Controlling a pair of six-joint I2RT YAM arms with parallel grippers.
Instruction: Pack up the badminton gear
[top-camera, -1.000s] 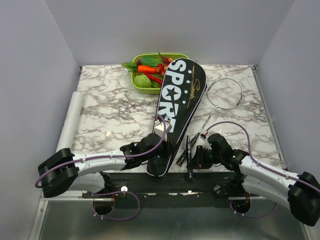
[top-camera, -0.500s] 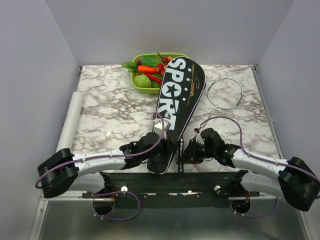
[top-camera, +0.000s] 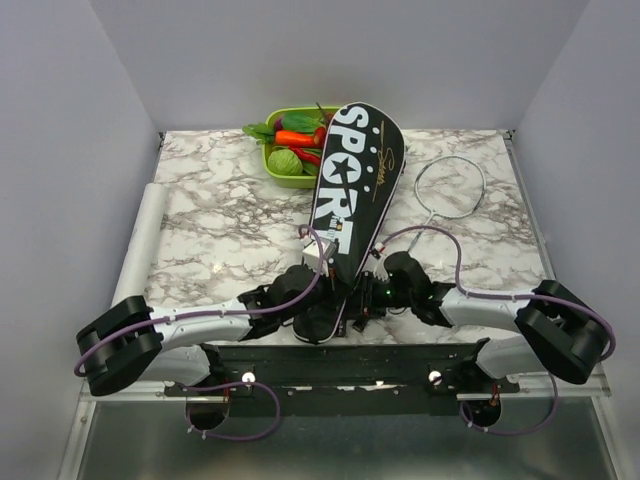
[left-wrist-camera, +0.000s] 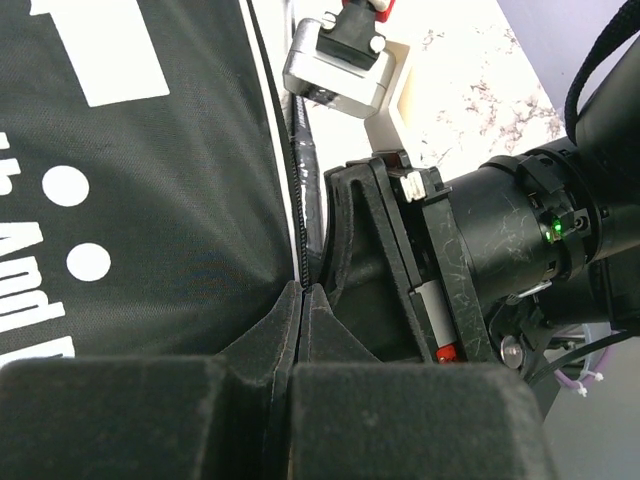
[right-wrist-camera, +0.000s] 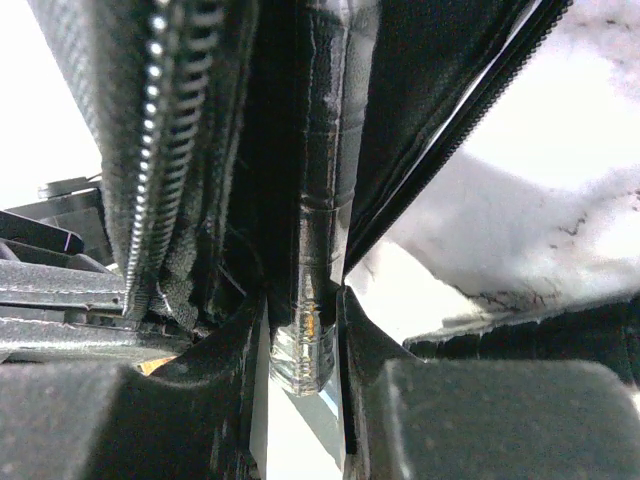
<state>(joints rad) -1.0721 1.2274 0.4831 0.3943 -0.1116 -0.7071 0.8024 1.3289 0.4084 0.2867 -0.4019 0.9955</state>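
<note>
So the left gripper (left-wrist-camera: 302, 300) pinches the SPORT bag (top-camera: 355, 180) by its zipper edge, right gripper (right-wrist-camera: 305, 330) clamps a racket handle (right-wrist-camera: 318, 200) in its opening.

A robot lab cell: plain grey walls (top-camera: 340, 60) box in a marble-patterned table (top-camera: 220, 220), left arm (top-camera: 200, 322) and right arm (top-camera: 480, 305) bolted at the bottom.

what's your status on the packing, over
Left fingers shut on edge of long black SPORT-lettered bag. Right fingers shut on black racket handle at bag mouth. Silver-framed racket head outside.

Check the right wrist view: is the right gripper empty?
No, the right gripper clamps a black racket handle at the open bag.
</note>
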